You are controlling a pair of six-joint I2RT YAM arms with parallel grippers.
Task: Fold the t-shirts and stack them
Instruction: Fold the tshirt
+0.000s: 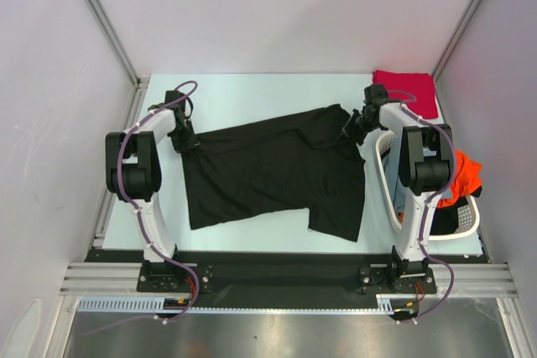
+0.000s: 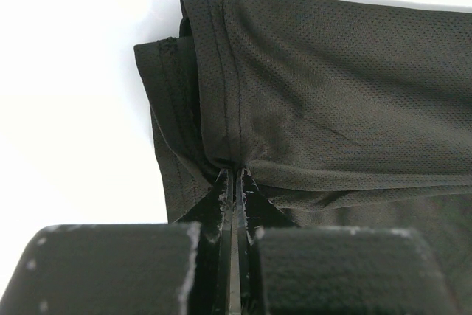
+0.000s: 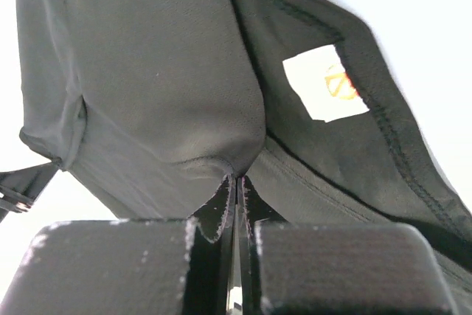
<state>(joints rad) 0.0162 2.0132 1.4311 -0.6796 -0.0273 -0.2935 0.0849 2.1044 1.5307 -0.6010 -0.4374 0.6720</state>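
In the overhead view, a black t-shirt (image 1: 277,173) is seen spread across the middle of the pale table (image 1: 252,94), lying between the two arms, with some creases and one corner drawn toward the far right. Its left edge is gripped by the left gripper (image 1: 185,142), and its upper right part is gripped by the right gripper (image 1: 352,130). A red t-shirt (image 1: 407,90) is laid folded in the far right corner of the table, apart from the black one. Just right of the right arm a white basket (image 1: 388,190) is placed, and an orange t-shirt (image 1: 466,175) is seen bunched inside it, hanging partly over its rim. In the left wrist view, the fingers are seen pressed together with a hemmed, stitched edge of the black mesh cloth pinched between their tips. The cloth is folded over itself there and stretches away to the right over the white surface. In the right wrist view, the fingers are likewise closed tight on a fold of the black cloth, which is pulled up into a small peak at the tips. A white label (image 3: 324,82) with a small orange mark is seen sewn inside the collar band, just right of the pinched fold.
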